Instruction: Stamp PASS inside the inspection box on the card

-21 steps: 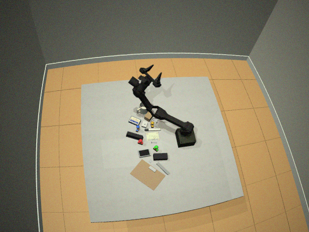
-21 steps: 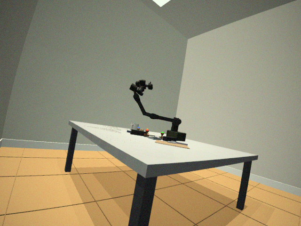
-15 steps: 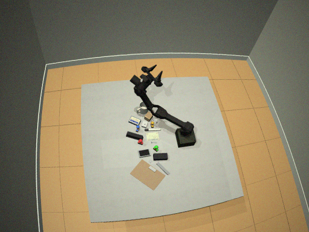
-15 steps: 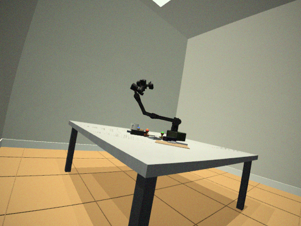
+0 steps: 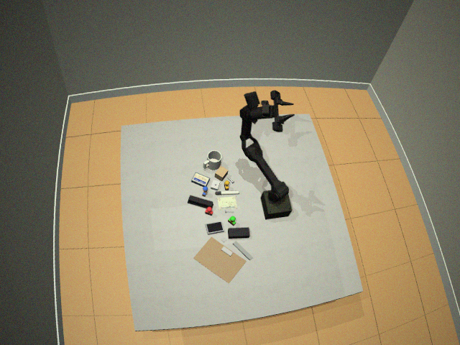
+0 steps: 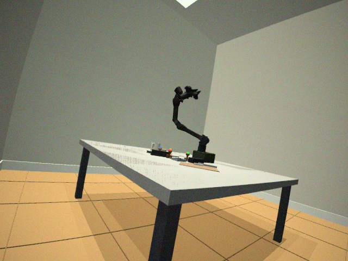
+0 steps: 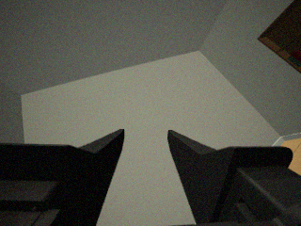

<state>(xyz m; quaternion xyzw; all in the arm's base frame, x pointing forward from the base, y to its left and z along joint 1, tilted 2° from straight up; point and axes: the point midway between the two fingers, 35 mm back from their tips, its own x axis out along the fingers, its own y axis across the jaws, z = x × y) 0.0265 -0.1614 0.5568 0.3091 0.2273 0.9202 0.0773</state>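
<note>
My gripper (image 5: 293, 109) (image 6: 199, 92) (image 7: 146, 134) is part-way open and empty, high above the table and far from the stamps. Small stamp-like pieces stand on the table: one with a green knob (image 5: 233, 218) (image 6: 187, 153), one red (image 5: 209, 210) (image 6: 170, 150), one blue (image 5: 205, 190) (image 6: 160, 147) and one yellow (image 5: 226, 183). Which one is PASS cannot be read. A pale yellow sheet (image 5: 226, 203) lies among them. A flat grey-rimmed piece with a black top (image 5: 214, 227) may be the ink pad. The inspection box cannot be made out.
A grey mug (image 5: 213, 160), a cardboard-coloured block (image 5: 221, 172), a cassette-like case (image 5: 200, 179), a marker (image 5: 228, 192), a long black box (image 5: 200, 201), a second dark box (image 5: 238, 232), a brown board (image 5: 219, 264) and a grey bar (image 5: 242, 250) lie on the table (image 5: 167, 290).
</note>
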